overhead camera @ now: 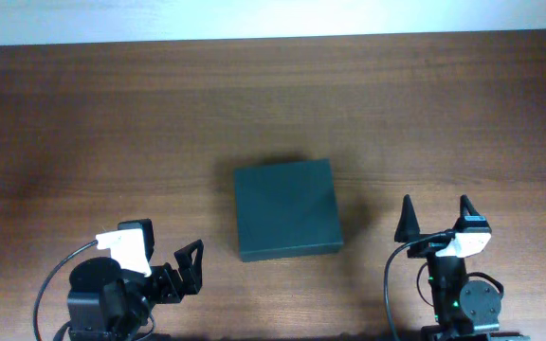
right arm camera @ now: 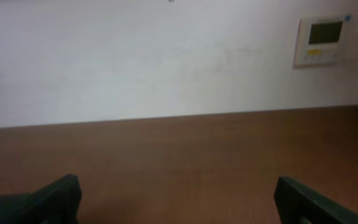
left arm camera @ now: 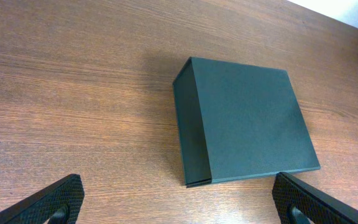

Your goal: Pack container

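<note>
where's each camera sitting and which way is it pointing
Overhead: above the brown wooden table, looking straight down on the dark green matte rectangular box; left arm and right arm, jaws open, at the bottom edge.
Left wrist: on the left arm, angled down at the box; own jaw tips in the bottom corners.
Right wrist: on the right arm, facing level across the table to a white wall with a panel; own jaw tips.
Shared: overhead and left wrist show the whole box.
</note>
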Tool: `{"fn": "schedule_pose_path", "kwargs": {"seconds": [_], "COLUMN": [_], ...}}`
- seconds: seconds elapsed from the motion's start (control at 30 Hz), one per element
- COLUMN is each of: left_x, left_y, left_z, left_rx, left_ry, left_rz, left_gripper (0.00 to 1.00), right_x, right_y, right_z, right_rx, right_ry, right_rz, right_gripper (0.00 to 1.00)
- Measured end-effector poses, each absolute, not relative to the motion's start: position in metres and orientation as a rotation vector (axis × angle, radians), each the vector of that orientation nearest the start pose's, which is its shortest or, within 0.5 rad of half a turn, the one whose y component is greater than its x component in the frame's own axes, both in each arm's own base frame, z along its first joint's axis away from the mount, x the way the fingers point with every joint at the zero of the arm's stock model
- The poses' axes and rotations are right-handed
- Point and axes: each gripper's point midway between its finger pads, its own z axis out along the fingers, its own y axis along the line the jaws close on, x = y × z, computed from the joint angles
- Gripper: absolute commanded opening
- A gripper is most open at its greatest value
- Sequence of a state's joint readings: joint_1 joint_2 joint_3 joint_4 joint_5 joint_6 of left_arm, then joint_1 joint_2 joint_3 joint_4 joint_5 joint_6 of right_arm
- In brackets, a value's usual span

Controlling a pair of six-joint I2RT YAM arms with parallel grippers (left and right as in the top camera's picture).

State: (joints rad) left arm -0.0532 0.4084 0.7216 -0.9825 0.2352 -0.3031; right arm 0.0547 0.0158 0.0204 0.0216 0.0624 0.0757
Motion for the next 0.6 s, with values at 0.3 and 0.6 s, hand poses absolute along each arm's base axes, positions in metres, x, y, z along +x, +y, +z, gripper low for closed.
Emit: {"fn": "schedule_pose_path", "kwargs": {"seconds": [0.3, 0.6], "left_x": [0.179, 0.179], "left_y": [-0.050, -0.050], "left_z": [0.201, 0.201], "left_rx": [-0.153, -0.153], "left_ry": [2.252, 2.252], "left_rz": [-0.455, -0.455], "left_gripper": [0.99, 0.99], "right_x": [0.247, 0.246], "right_y": [0.003, 0.005], "right_z": [0.167, 0.158], "right_rx": [0.064, 0.056], "right_ry": [1.609, 1.643], "right_rz": [0.051, 0.057], "right_gripper": [0.99, 0.99]}}
